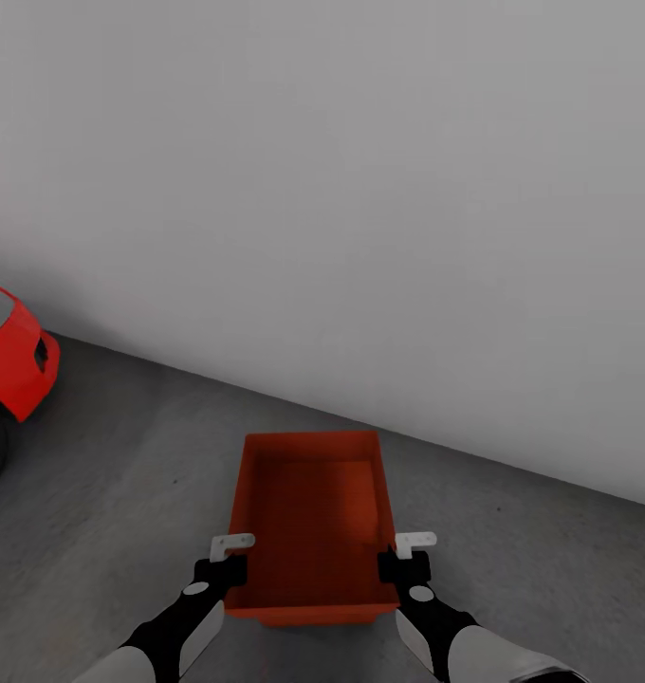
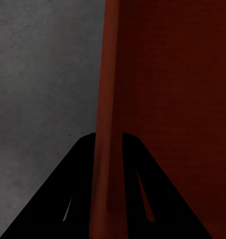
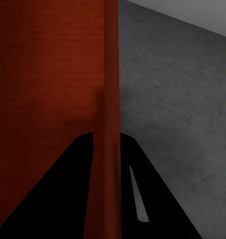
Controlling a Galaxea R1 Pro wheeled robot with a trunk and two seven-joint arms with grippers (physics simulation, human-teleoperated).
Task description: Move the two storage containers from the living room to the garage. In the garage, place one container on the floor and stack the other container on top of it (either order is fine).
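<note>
One pale wall [image 1: 360, 190] takes up the upper two-thirds of the head view, above a dark grey concrete floor [image 1: 123, 474] running across the lower frame. At the left edge sits the nose of a red car [image 1: 14, 356]. Low in the centre, an orange-red storage container [image 1: 313, 522] hangs between two arms. The left gripper [image 1: 230, 562] is clamped on its left wall and the right gripper [image 1: 405, 560] on its right wall; each wrist view shows the rim pinched between dark fingers [image 2: 68, 199] [image 3: 142, 199].
</note>
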